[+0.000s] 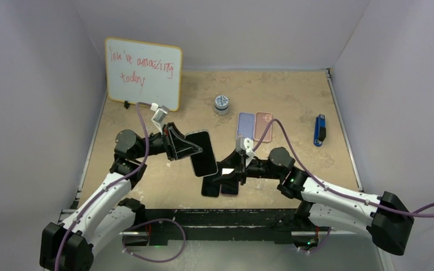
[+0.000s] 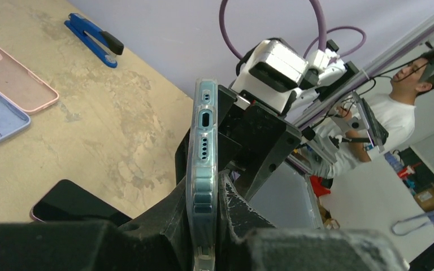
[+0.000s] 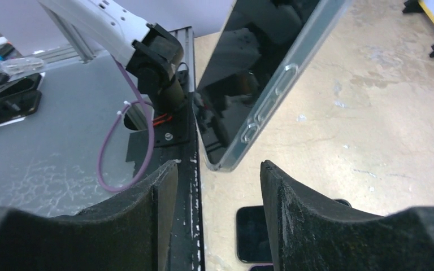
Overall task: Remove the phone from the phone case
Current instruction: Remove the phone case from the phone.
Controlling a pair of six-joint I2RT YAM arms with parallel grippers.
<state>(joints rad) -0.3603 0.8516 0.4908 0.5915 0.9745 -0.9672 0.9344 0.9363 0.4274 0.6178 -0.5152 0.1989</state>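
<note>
The phone (image 1: pixel 202 152) sits in its clear phone case (image 2: pixel 202 169), lifted off the tabletop (image 1: pixel 294 96); extraction looks not yet begun. The left claw (image 1: pixel 185 147) clamps the cased phone; the right claw (image 3: pixel 219 169) gapes empty just beside its lower corner.

Red handwriting is seen on the whiteboard (image 1: pixel 143 73): a first word, partly unclear, read as "you're", followed by "amazing", with "today" written on the line below. Print on the round tin (image 1: pixel 221 103) is too small to be read.
</note>
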